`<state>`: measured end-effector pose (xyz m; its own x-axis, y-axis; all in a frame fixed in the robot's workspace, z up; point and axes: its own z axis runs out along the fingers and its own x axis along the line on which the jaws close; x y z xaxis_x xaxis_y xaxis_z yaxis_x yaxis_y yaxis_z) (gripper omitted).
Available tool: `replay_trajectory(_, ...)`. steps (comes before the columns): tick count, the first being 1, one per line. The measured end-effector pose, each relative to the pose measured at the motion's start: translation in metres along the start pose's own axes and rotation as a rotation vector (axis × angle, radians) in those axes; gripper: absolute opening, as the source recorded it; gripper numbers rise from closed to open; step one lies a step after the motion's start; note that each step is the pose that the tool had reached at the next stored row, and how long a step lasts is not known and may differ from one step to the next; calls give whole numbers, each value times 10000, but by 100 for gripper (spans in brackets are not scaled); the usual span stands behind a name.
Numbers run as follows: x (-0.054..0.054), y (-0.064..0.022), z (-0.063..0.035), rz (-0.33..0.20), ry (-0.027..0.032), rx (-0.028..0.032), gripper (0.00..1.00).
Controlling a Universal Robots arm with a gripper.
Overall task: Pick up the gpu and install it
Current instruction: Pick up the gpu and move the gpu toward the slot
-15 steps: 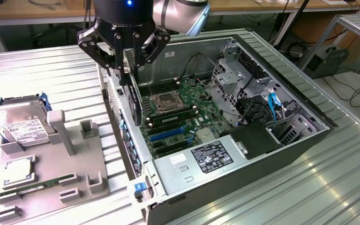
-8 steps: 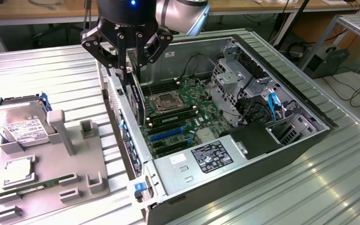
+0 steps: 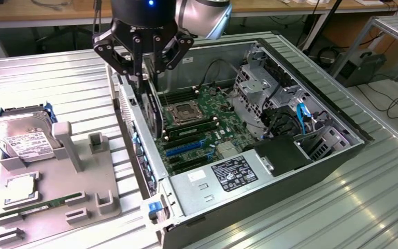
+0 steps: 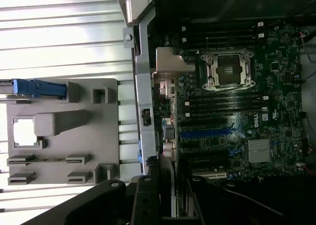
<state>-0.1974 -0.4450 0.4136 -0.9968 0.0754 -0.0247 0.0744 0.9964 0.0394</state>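
Exterior view, nearest first: the open black computer case (image 3: 275,207) lies on its side on the ribbed silver metal tabletop (image 3: 365,207). Its silver power supply box with a black label (image 3: 216,179) sits at the corner closest to us. On the exterior view's left of the case rests a grey plastic holder tray (image 3: 54,179). The tray carries a narrow green RAM stick (image 3: 40,206), a square silver processor chip (image 3: 20,188) and, farther back, a silver hard drive with a white label (image 3: 20,139) in a blue frame.

Deeper inside the case we see the green motherboard (image 3: 202,124), with a long blue slot (image 3: 185,147) and a square metal processor socket (image 3: 184,113). Above the board, the jaws are closed on the upper end of the thin, flat, black rectangular gpu (image 3: 155,111). It hangs upright and edge-on just inside the case's silver rear wall (image 3: 142,155), on the exterior view's left side of the board. Its lower end comes down close beside the socket (we cannot tell whether it touches the board).

In the wrist view the card runs alongside that rear wall, with the blue slot and the socket out beyond it. Farthest back in the exterior view are the wooden-topped desks, behind the silver-grey arm body (image 3: 202,15).
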Motion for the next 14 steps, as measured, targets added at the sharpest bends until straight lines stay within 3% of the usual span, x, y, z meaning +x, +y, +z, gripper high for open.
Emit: replay_trajectory(14, -100, 8, 3, 0, -1, 9, 27)
